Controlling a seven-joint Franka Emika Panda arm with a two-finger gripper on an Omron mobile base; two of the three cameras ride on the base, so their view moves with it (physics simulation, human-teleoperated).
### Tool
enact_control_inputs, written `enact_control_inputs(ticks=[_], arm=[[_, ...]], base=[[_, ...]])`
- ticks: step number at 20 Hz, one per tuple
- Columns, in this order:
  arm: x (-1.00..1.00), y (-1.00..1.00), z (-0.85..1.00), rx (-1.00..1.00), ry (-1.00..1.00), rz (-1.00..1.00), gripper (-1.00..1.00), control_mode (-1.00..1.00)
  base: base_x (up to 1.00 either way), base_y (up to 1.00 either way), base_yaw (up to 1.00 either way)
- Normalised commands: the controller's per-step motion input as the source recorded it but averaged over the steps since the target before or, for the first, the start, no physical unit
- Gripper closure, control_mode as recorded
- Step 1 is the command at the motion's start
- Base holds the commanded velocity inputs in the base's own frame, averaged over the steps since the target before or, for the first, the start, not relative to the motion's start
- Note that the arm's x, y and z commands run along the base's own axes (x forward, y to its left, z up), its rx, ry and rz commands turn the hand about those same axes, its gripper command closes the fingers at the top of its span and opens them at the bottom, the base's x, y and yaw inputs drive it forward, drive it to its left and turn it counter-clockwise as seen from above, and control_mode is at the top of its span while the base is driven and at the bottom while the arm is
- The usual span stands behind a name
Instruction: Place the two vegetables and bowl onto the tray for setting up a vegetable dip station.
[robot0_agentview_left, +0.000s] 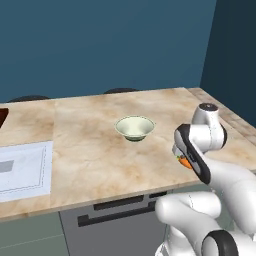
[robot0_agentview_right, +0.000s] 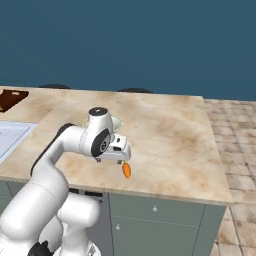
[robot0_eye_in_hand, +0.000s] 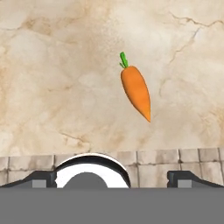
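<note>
The carrot (robot0_eye_in_hand: 136, 92) lies flat on the desk (robot0_agentview_left: 90, 150), near its front edge, and is seen from above in the hand view with its green stub pointing away from the fingers (robot0_eye_in_hand: 113, 177). The fingers are held wide apart and empty, above the carrot and not touching it. The bowl (robot0_agentview_left: 134, 127) stands upright further in on the desk, well apart from the carrot. A corner of the tray (robot0_agentview_right: 12, 99) is seen at the far left of the desk, beyond the sink (robot0_agentview_left: 22, 172).

The carrot is offset to one side of the midline between the fingers, so one tip could be brought down onto it and the carrot nudged or rolled towards the edge. Its tapered shape could also let it be squeezed out if it is gripped near the thin end. The cucumber cannot be located.
</note>
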Motion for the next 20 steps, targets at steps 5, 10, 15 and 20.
enact_control_inputs(ticks=[5, 10, 15, 20], arm=[[0.25, -0.16, -0.20, 0.00, 0.00, 0.01, -1.00, -1.00], [0.19, -0.12, -0.25, 0.00, 0.00, 0.01, -1.00, -1.00], [0.21, -0.08, -0.29, 0.00, 0.00, 0.02, -1.00, -1.00], [0.19, -0.07, -0.23, 0.00, 0.00, 0.02, -1.00, -1.00]], base=[[0.00, 0.00, 0.00], [0.00, 0.00, 0.00], [0.00, 0.00, 0.00], [0.00, 0.00, 0.00]])
